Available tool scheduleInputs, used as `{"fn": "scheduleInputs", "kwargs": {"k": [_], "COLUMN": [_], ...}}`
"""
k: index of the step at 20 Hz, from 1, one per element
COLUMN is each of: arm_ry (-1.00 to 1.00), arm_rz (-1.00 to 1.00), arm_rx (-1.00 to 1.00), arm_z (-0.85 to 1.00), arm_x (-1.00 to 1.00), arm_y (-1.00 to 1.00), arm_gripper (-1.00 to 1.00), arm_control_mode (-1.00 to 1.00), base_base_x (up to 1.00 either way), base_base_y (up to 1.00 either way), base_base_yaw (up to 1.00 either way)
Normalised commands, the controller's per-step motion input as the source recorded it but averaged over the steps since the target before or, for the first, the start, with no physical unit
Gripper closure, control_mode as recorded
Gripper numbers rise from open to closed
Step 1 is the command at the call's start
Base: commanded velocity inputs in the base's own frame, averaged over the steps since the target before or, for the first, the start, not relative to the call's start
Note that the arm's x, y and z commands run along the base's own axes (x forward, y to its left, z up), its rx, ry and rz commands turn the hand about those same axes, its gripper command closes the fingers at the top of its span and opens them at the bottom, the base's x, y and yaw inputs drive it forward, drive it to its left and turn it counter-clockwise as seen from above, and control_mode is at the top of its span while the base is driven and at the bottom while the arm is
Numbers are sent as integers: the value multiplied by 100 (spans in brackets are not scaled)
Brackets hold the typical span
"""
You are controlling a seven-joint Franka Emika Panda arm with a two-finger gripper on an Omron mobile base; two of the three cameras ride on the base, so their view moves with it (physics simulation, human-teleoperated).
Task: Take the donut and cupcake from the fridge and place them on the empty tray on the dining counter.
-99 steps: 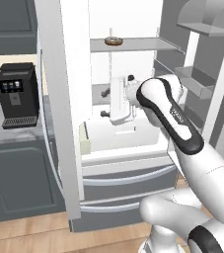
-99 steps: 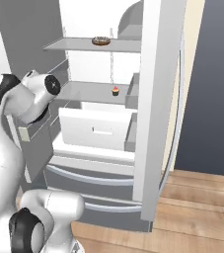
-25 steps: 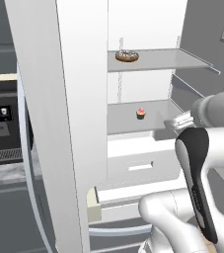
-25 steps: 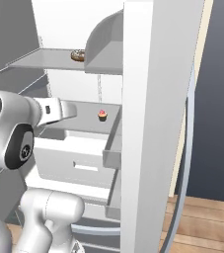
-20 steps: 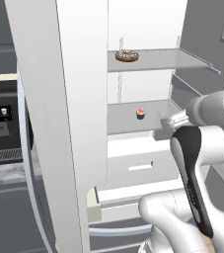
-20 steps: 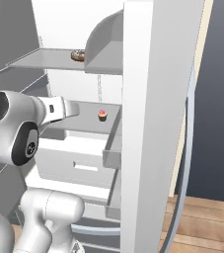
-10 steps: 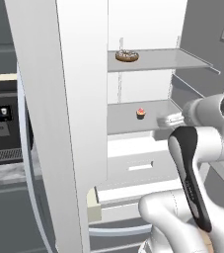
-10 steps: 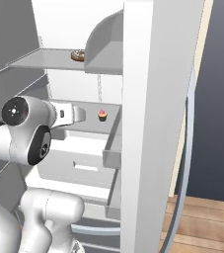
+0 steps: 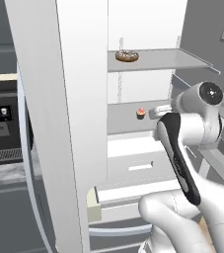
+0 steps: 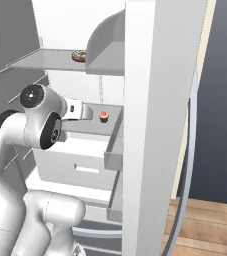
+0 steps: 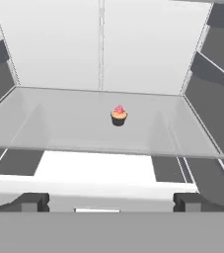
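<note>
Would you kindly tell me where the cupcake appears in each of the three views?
Left base view: cupcake right of centre, on the lower shelf.
Right base view: cupcake left of centre, upper half.
Hand view: cupcake near centre.
Shared landmark: the grey shelf beneath it.

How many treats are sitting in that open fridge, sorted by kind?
Donut, on the upper shelf: 1
Cupcake, on the shelf below: 1
Total: 2
</note>
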Motion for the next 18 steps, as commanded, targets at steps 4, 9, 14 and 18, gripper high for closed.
{"fn": "scheduleInputs", "kwargs": {"k": [4,9,14,18], "arm_ry": [5,0,0,3], "arm_rz": [0,0,0,0], "arm_rx": [8,3,0,1], "arm_z": [-33,-49,-39,0], "arm_x": [49,56,59,62], "arm_y": [-1,0,0,-3], "arm_gripper": [-100,-100,-100,-100], "arm_control_mode": [-100,-100,-100,-100], "base_base_x": [0,0,0,0], "base_base_y": [0,0,0,0], "base_base_yaw": [0,0,0,0]}}
